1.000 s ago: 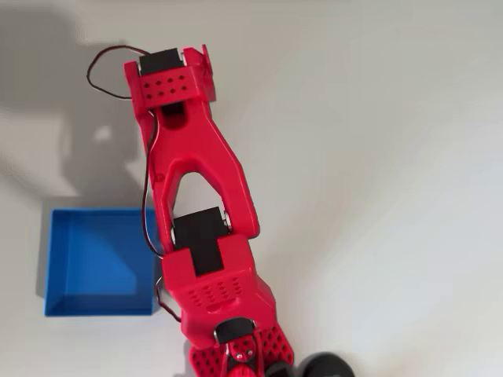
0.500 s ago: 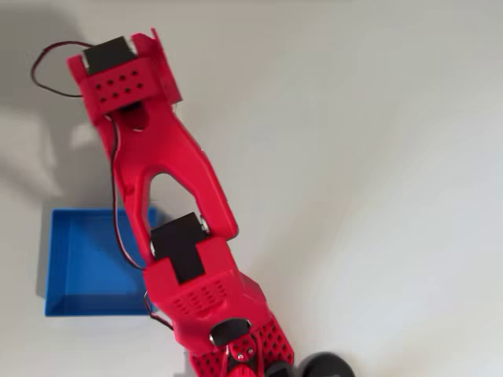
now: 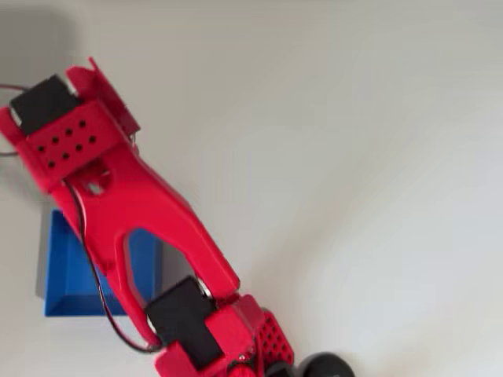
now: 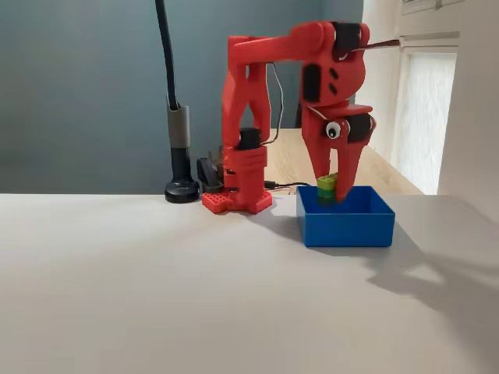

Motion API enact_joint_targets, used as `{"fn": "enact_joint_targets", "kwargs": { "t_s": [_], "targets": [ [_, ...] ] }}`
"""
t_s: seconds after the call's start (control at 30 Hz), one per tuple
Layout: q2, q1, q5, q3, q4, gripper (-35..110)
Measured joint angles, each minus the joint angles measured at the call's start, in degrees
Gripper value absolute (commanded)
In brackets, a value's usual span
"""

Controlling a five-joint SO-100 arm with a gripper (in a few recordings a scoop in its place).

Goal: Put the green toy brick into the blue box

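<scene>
The red plastic arm's two fingers [image 4: 334, 191] are gripping the tiny lime-green studded toy brick [image 4: 327, 184] between them, hanging it in the air beside the shallow square bright blue plastic box [image 4: 345, 224], which is sitting on the pale desk [image 4: 156, 296]. In the overhead view, the arm is covering part of the box [image 3: 67, 275].

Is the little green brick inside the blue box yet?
Not yet. In the fixed view the gripper holds the green toy brick between its fingers, in the air short of the blue box, not dropped in.
</scene>
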Motion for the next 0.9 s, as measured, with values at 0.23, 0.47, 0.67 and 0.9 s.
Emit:
{"fn": "enact_joint_targets", "kwargs": {
  "t_s": [0.23,0.47,0.67,0.9],
  "targets": [
    [11.3,-9.1,1.4,10.7,1.1,0],
    [16.8,-18.0,4.0,16.6,1.1,0],
    [16.9,-23.7,8.1,18.0,1.1,0],
    [16.9,-26.7,10.5,19.8,1.1,0]
  ]
}}
